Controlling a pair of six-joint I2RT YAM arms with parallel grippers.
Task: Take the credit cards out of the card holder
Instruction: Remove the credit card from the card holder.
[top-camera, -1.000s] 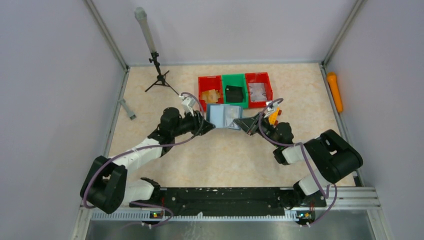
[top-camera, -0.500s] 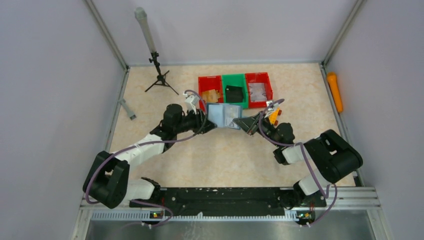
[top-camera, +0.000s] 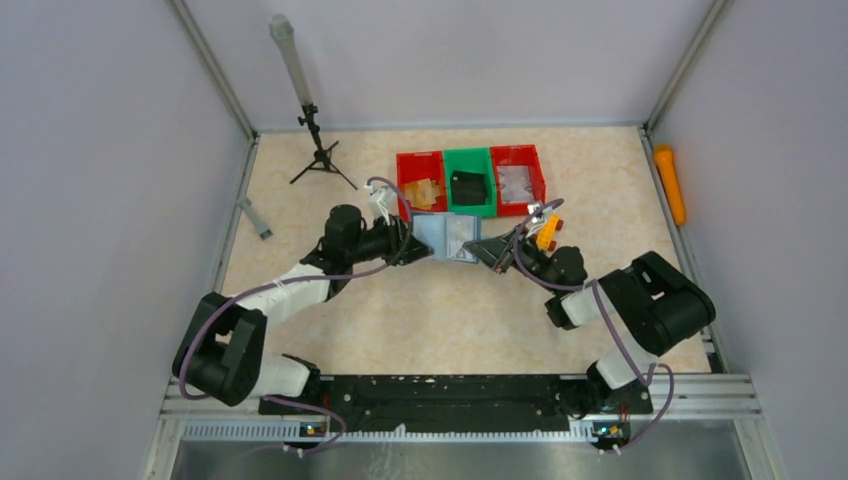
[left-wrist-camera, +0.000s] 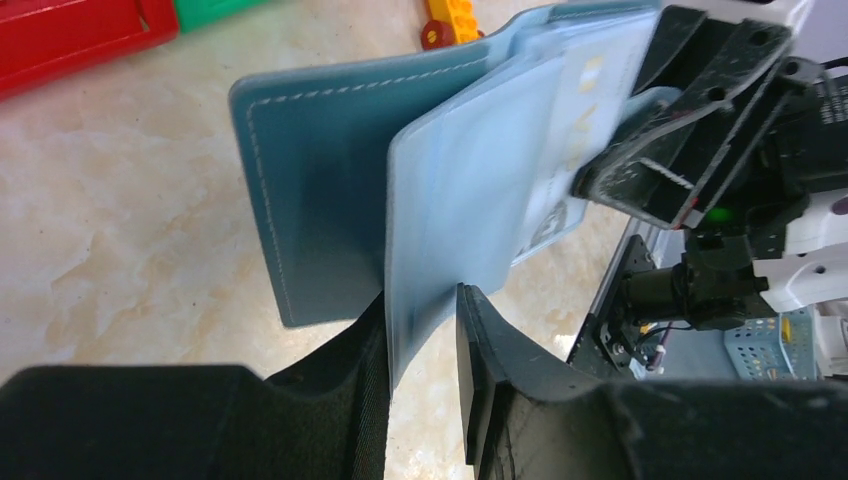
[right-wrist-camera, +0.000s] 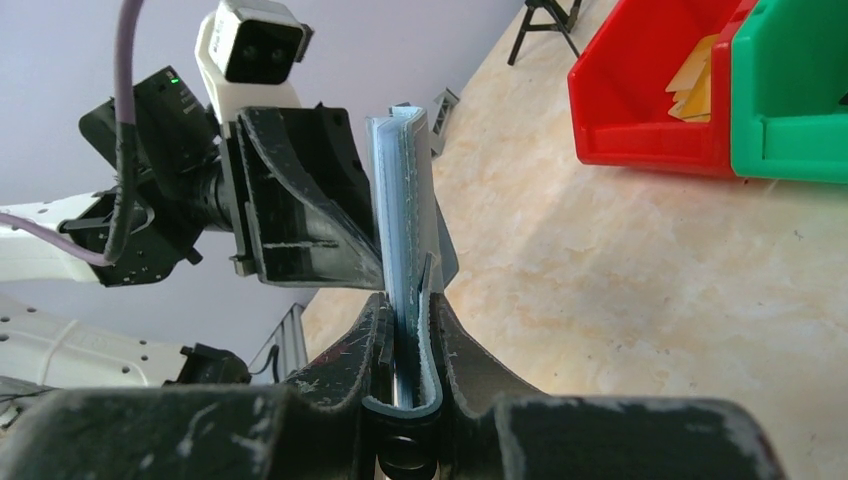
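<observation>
Card holder (top-camera: 448, 237) spans the gap between both sets of fingertips, opened wide. Left gripper (left-wrist-camera: 425, 310) fingers stand apart around a pale inner leaf's edge; right gripper (right-wrist-camera: 408, 310) fingers clamp the opposite edge. Green bin (top-camera: 467, 153) sits just beyond the fingertips.

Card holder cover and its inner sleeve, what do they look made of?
Card holder cover: probably leather or faux leather, matte slate-teal, with a stitched seam along its edge. Inner sleeve: seemingly thin soft plastic, translucent and slightly glossy; faint marks show through it.
</observation>
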